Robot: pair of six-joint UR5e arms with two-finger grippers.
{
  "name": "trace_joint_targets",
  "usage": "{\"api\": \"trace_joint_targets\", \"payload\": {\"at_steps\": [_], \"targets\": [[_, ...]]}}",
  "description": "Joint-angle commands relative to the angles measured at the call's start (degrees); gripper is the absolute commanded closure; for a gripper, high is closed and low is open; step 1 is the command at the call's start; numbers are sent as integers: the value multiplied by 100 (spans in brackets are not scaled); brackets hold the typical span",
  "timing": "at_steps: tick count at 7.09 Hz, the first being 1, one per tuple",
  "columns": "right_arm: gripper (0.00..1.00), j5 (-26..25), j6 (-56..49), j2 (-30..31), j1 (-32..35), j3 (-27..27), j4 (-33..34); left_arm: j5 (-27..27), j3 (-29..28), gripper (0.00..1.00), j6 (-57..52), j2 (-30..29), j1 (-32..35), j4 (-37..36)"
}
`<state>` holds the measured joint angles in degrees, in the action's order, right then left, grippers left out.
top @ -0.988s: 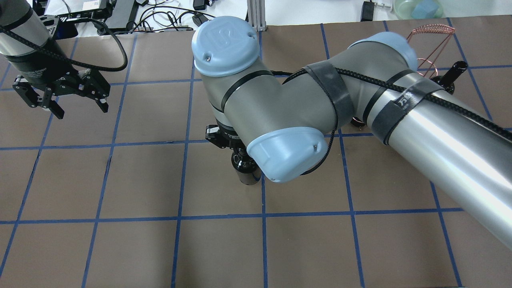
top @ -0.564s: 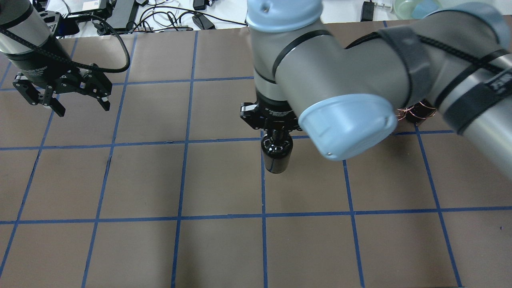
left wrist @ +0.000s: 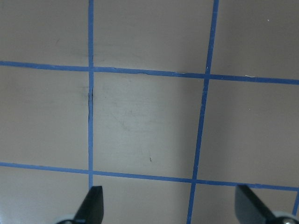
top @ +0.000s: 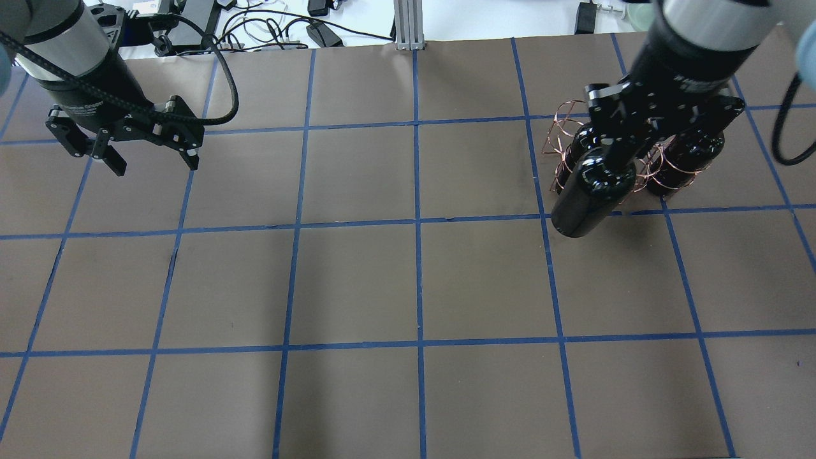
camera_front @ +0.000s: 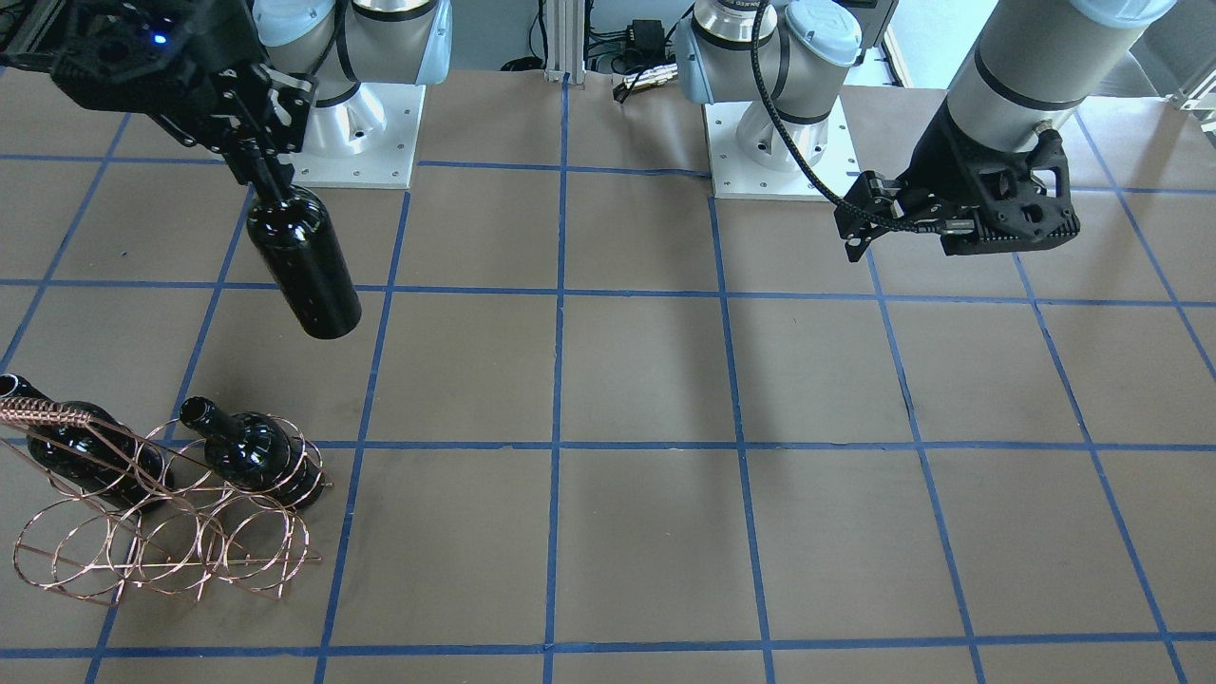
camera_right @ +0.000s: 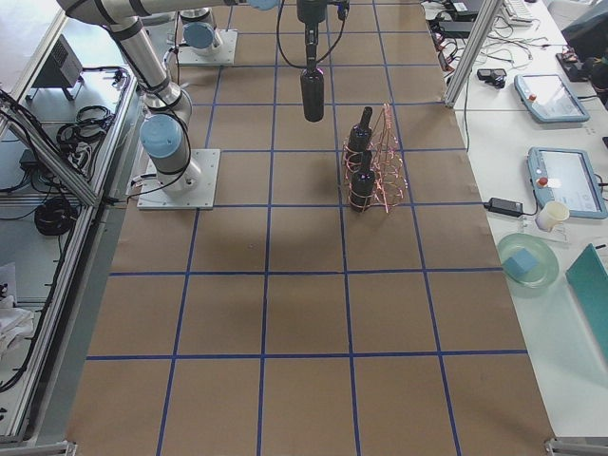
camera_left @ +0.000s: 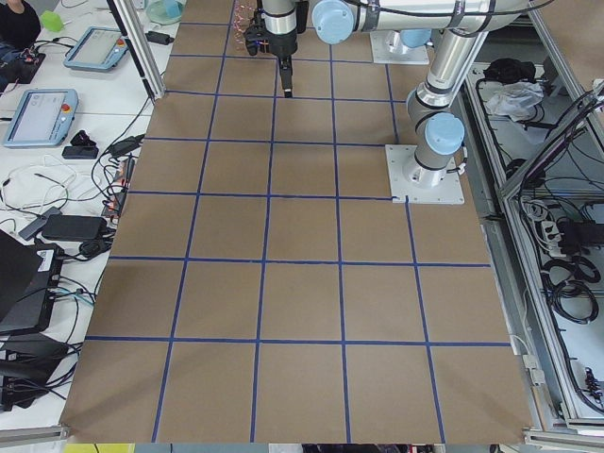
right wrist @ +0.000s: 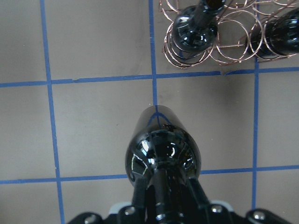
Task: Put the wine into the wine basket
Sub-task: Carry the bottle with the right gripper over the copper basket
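Note:
My right gripper [top: 619, 153] is shut on the neck of a glossy black wine bottle [top: 588, 199], which hangs upright above the table. The same bottle [camera_front: 306, 266] is off the surface, short of the wine basket [camera_front: 171, 548], a copper wire rack. Two more bottles lie in the rack's loops: one [camera_front: 249, 456] and another [camera_front: 84, 454]. In the right wrist view the held bottle [right wrist: 161, 149] fills the centre, with the basket [right wrist: 233, 49] further ahead. My left gripper [top: 155, 164] hovers open and empty at the far left, over bare table [left wrist: 149, 116].
Cables and electronics [top: 268, 25] and an aluminium post [top: 405, 25] line the table's far edge. The two arm bases [camera_front: 361, 133] [camera_front: 774, 142] stand on the robot's side. Brown table with a blue tape grid spreads around the basket.
The right arm has swung the bottle from the table's middle to the right, up to the basket. The left gripper has drifted slightly right and stays open.

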<state>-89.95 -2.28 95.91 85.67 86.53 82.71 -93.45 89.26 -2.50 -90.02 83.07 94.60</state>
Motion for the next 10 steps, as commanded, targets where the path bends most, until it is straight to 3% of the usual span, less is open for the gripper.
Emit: {"api": "trace_joint_targets", "payload": {"at_steps": [1, 3, 7, 10], "targets": [[100, 22, -921, -194, -944, -478, -264, 19, 4, 0, 4, 11, 95, -3], [100, 4, -1151, -562, -1173, -759, -141, 28, 12, 0, 39, -50, 192, -3], [100, 162, -670, -1081, -1351, -875, 929, 37, 12, 0, 39, -15, 219, -3], [100, 250, -308, -1206, -1298, -866, 888, 90, 12, 0, 39, -16, 210, -3]]}}
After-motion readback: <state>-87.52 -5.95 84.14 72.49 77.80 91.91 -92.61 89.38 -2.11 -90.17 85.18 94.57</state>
